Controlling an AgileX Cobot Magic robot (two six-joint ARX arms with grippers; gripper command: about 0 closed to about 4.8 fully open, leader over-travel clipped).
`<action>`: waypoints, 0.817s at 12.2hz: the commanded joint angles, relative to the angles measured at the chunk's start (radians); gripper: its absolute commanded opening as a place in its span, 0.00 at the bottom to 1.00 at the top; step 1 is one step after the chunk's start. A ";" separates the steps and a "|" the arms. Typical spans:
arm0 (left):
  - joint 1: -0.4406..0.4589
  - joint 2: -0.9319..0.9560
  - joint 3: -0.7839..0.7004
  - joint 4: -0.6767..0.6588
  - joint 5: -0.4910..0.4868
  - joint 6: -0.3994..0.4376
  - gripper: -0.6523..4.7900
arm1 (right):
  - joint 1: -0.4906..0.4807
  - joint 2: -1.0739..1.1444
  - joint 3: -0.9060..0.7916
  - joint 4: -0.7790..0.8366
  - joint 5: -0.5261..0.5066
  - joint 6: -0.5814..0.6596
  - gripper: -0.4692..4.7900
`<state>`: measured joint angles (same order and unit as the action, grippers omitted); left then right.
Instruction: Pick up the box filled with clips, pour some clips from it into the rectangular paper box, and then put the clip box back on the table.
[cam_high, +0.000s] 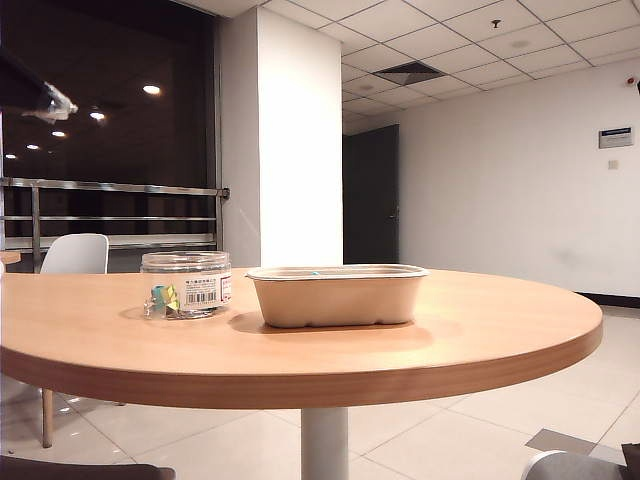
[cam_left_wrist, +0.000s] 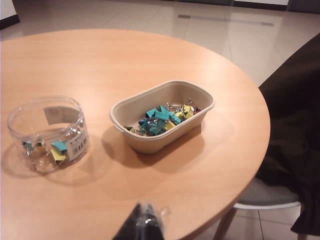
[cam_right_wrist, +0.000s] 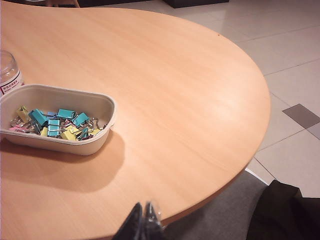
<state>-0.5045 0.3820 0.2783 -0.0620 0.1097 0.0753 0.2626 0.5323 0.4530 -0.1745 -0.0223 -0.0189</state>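
The clip jar (cam_high: 186, 284) stands upright at 9 o'clock of the paper box (cam_high: 336, 295) holding clips (cam_left_wrist: 162, 119), on the counter (cam_high: 480, 330); left gripper (cam_left_wrist: 143, 227) and right gripper (cam_right_wrist: 144, 225) are both pressed together, empty, above the counter's edge.

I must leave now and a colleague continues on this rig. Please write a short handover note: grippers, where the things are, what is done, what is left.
Left gripper: shut, empty, held above the table's near edge.
Right gripper: shut, empty, also above the near edge, on the tray's side.
Clip jar: upright on the table, beside the paper tray, not touching it; a few clips remain inside.
Tray: holds a pile of poured clips.
Done: pouring, and the jar is set back down.
Left: apparently nothing; both arms are clear of the objects.
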 joint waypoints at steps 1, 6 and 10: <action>0.020 -0.057 -0.032 0.047 -0.125 0.002 0.11 | 0.002 -0.001 0.002 0.012 -0.003 0.004 0.12; 0.335 -0.258 -0.121 0.036 -0.086 -0.064 0.11 | 0.002 -0.001 0.002 0.012 -0.002 0.004 0.11; 0.480 -0.380 -0.271 0.018 -0.110 0.003 0.11 | 0.002 -0.002 0.001 0.013 0.003 0.004 0.11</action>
<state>-0.0242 0.0036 0.0067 -0.0368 0.0128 0.0624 0.2630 0.5320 0.4519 -0.1749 -0.0216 -0.0189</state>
